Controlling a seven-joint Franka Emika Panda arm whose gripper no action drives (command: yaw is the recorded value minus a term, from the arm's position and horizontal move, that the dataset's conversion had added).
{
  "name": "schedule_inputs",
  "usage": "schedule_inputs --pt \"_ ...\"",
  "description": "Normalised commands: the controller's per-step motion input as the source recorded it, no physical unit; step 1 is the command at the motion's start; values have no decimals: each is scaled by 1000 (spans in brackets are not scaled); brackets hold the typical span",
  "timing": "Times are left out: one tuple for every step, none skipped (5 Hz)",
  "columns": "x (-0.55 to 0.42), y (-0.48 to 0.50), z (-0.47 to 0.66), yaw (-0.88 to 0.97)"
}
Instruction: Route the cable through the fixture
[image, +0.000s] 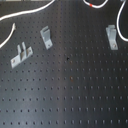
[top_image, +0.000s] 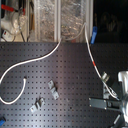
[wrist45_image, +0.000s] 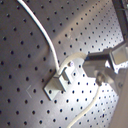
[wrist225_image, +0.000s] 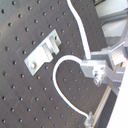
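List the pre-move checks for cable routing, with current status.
1. Cable reaches the pincer: ok. Whether it is clamped: cannot tell.
2. Cable seated in the nearest bracket: cannot tell; in the first wrist view it runs right up to the bracket.
3. Second bracket and third bracket threaded: not ok, both bare.
4. Red band in sight: ok.
5. Slack: ok, there is a loop beside the pincer.
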Motion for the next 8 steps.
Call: schedule_inputs --pt "-17 -2 0 -6" --pt "10 1 0 0" --pt "-118 82 173 666" --pt "-65 -3 191 988" --pt "-60 5 204 985" --pt "1 2 276 999" --pt "2 151 178 777" --pt "306 397 252 271"
